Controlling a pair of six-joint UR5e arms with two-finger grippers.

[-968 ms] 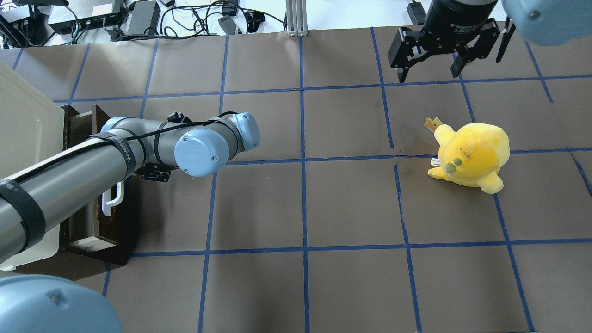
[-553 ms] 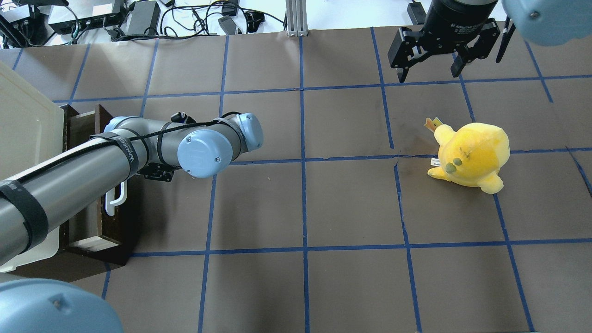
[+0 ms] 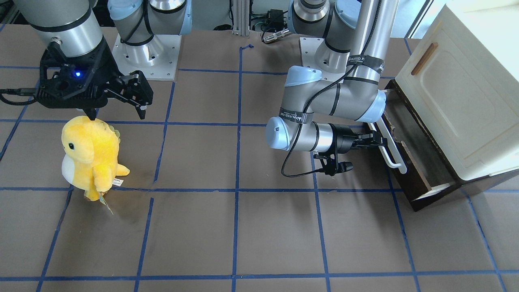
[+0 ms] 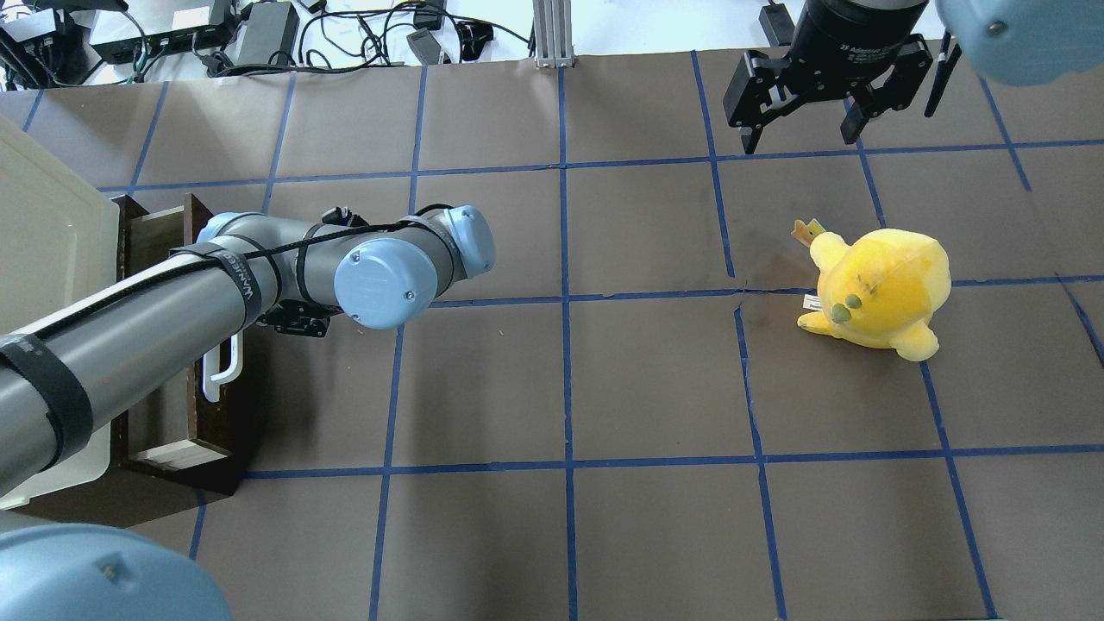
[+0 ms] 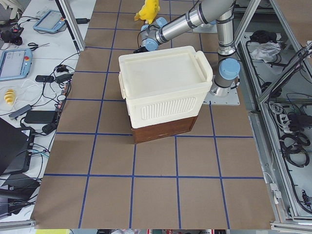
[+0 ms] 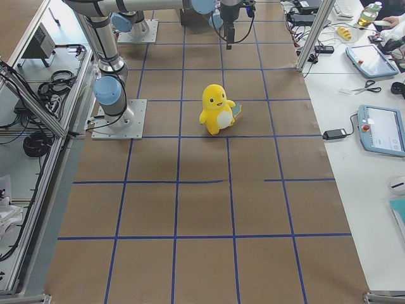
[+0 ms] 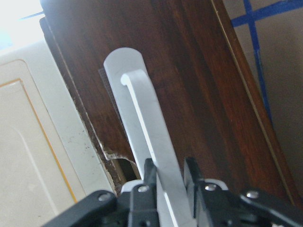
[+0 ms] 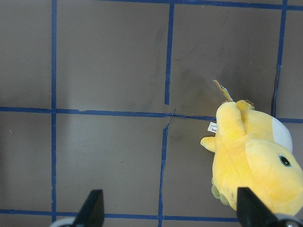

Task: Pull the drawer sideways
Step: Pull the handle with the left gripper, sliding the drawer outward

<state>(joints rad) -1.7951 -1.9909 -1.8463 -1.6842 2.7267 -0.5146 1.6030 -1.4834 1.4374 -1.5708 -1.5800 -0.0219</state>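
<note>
The drawer (image 3: 405, 186) has a dark brown front and a long white bar handle (image 3: 390, 153). It stands partly out from under the cream cabinet (image 3: 458, 89), and its greyish inside shows. My left gripper (image 3: 379, 142) is shut on the handle. The left wrist view shows this gripper (image 7: 168, 172) with both fingers clamped on the white bar (image 7: 142, 123). In the overhead view the drawer (image 4: 172, 414) and handle (image 4: 222, 371) lie under my left arm, which hides the gripper. My right gripper (image 4: 798, 138) is open and empty, hovering far off at the back right.
A yellow plush toy (image 4: 880, 289) stands on the brown paper mat below my right gripper and shows in the right wrist view (image 8: 255, 161). The cabinet's cream door has a small brown wooden handle (image 3: 423, 59). Cables and power bricks (image 4: 259, 34) lie beyond the table's far edge.
My left gripper has pulled the handle, and the drawer has slid a little further out of the cabinet towards the table's middle. The right arm has not moved.
</note>
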